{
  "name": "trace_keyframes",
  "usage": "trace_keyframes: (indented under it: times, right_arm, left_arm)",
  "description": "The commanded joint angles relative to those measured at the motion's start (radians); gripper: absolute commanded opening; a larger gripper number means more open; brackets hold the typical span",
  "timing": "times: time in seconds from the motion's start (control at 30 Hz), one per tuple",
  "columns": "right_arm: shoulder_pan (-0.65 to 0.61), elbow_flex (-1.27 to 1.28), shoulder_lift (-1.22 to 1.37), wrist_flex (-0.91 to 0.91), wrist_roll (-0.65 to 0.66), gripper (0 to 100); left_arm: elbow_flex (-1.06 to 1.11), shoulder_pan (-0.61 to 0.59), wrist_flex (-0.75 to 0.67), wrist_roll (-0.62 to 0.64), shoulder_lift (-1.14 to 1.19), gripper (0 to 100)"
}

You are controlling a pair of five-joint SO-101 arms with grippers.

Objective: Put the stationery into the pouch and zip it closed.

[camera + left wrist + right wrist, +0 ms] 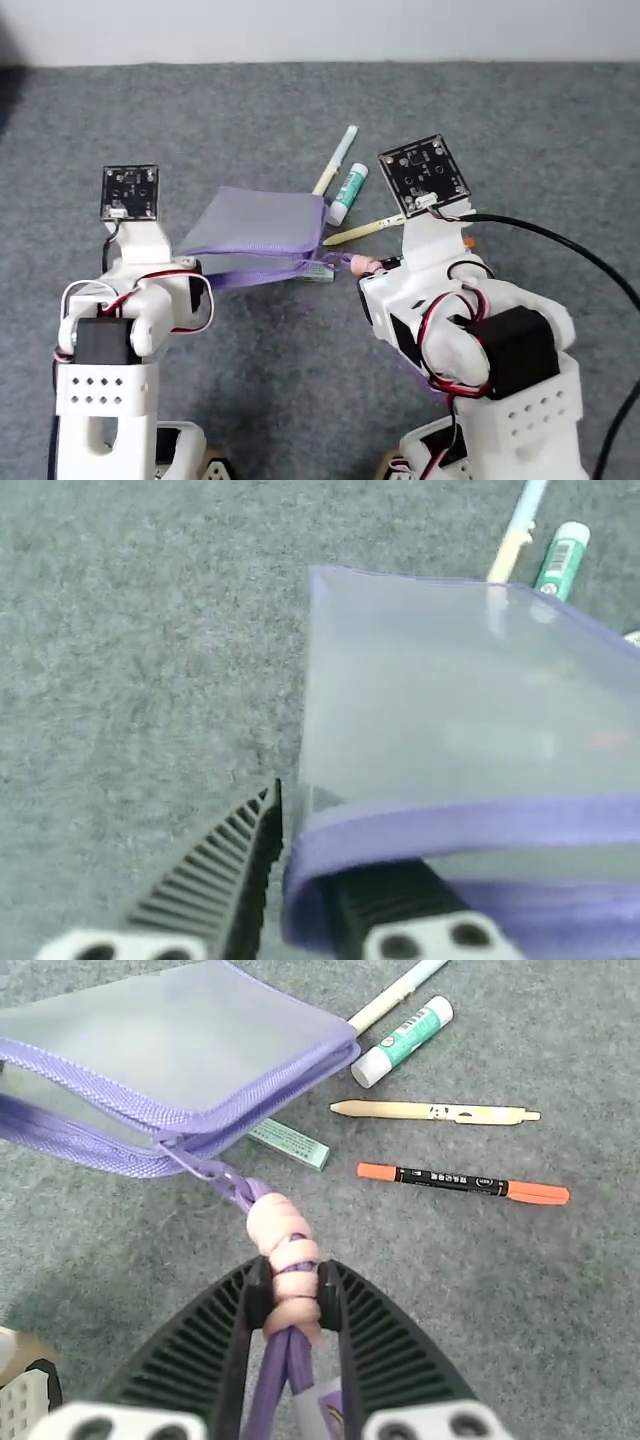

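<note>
The translucent purple pouch (262,228) lies between the two arms, its zipper side facing them. My left gripper (305,855) is shut on the pouch's purple edge (440,825) at its left end. My right gripper (290,1282) is shut on the pink zipper pull (283,1245), which hangs from the slider (203,1166) at the pouch's right corner. Beyond that corner on the carpet lie a white pen (395,995), a glue stick (405,1038), a cream pen (435,1112) and an orange marker (462,1182). A green eraser (290,1143) sticks out from under the pouch.
Grey carpet (300,110) covers the table. Open floor lies behind and to the left of the pouch. A black cable (560,245) runs off to the right of the right arm.
</note>
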Motion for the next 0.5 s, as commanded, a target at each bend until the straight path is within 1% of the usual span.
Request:
trace_keyframes:
  times: [0.0,0.1,0.27,0.3,0.47]
  right_arm:
    - [0.021,-0.005,-0.01,-0.007,-0.009,1.2]
    - [0.022,-0.005,-0.008,0.002,-0.009,2.9]
    - [0.024,-0.005,-0.018,0.065,-0.008,16.6]
    - [0.024,-0.005,-0.019,0.067,-0.008,17.7]
    - [0.024,-0.006,-0.064,0.065,-0.003,17.2]
  left_arm:
    - [-0.093,-0.015,0.041,-0.043,-0.012,1]
    - [-0.188,-0.015,0.124,-0.04,-0.011,1]
    - [-0.292,-0.017,0.249,-0.035,-0.011,1]
    - [-0.308,-0.017,0.275,-0.034,-0.011,1]
    - [-0.378,-0.017,0.374,0.025,-0.011,1]
